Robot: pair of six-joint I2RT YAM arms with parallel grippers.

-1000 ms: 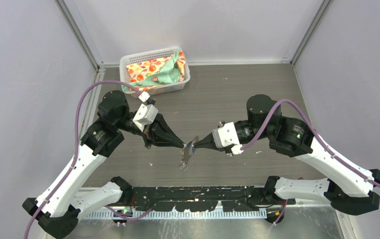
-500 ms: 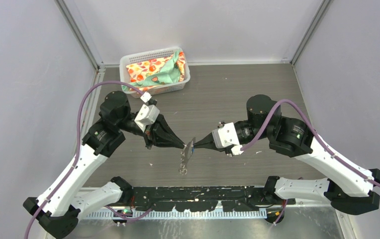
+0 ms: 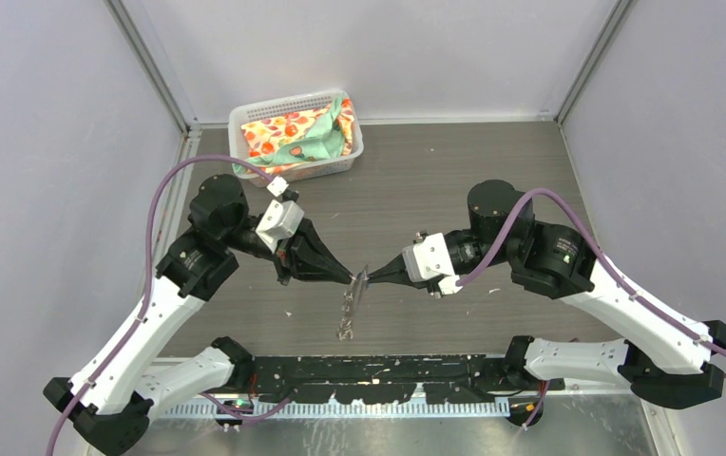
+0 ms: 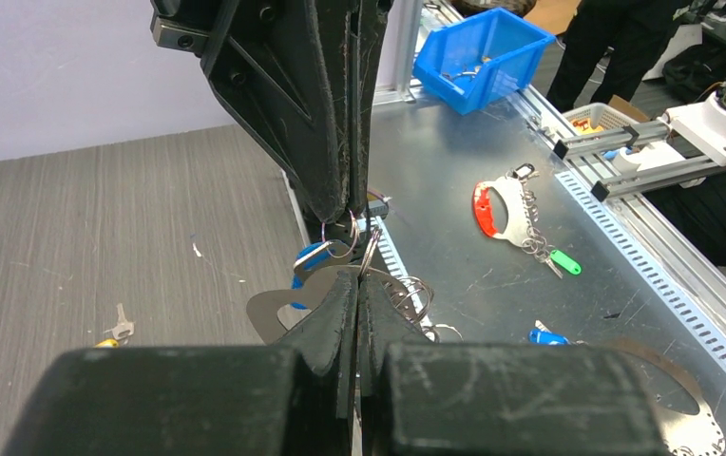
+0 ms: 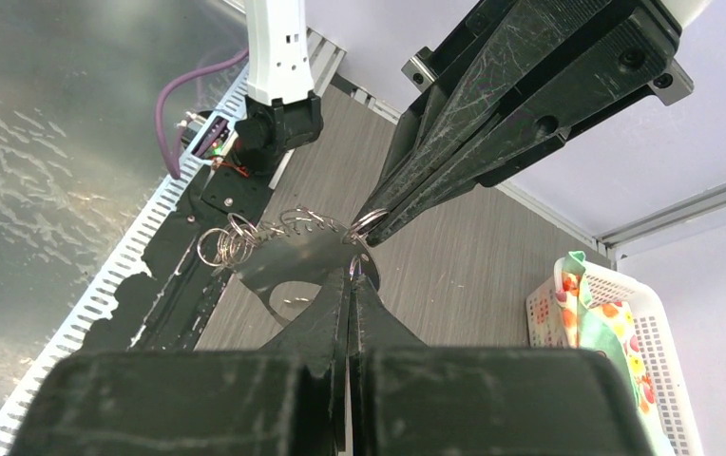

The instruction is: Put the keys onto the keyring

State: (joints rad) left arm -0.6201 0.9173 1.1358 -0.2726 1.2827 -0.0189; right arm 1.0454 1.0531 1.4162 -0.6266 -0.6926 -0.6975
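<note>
Keyring [image 3: 349, 306] pinched by left pincer [image 3: 353, 277] and right pincer [image 3: 371, 277]; left wrist alone shows blue key [image 4: 310, 261].

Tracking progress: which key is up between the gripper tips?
The blue-headed key, up beside the keyring; the yellow-headed key lies apart on the table.

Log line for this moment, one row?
left gripper: shut on keyring | right gripper: shut on keyring | blue key: aloft by keyring | yellow key: on table
</note>
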